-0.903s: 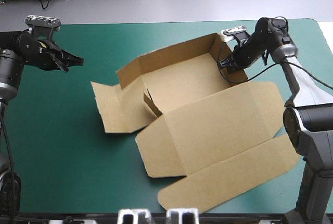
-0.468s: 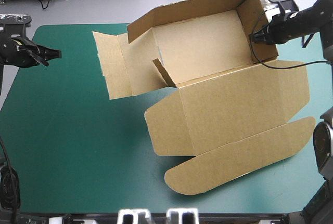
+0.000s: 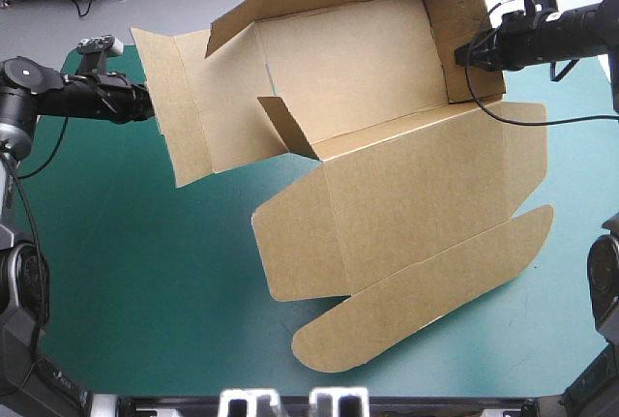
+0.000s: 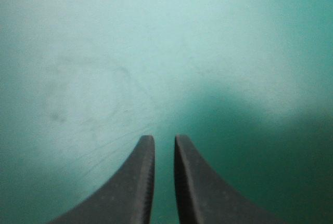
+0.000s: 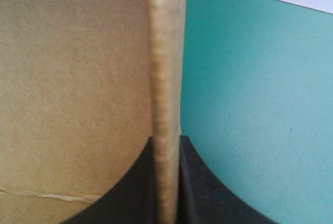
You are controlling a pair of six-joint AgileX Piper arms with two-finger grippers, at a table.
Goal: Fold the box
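1. The right gripper (image 5: 166,142), one of two on this robot, is pinching an upright wall of the single brown cut-board box (image 5: 73,78). Its two broad black curved fingers (image 5: 205,187) are pressing on either side of the board's edge.
2. The left gripper (image 4: 163,139) is holding nothing. Its two black fingers are standing almost pressed together, with a thin slit between them, above bare cover.
3. In the high view the box is hanging tilted from that gripped wall over the far part of the table. Its open tray is facing the camera, and one small inner flap (image 3: 285,122) is jutting into it.
4. The lid panel is sloping down toward the near edge and ending in one long rounded tuck flap (image 3: 426,291), low over the cover.
5. One side flap (image 3: 169,107) is spreading leftward. The left gripper is sitting just beside its outer edge; whether they are touching cannot be told.
6. Earlier, the box was resting lower on the table and the left gripper was standing well apart from it, out at the left edge.
7. The smooth teal-green table cover (image 3: 126,272) is lying under everything.
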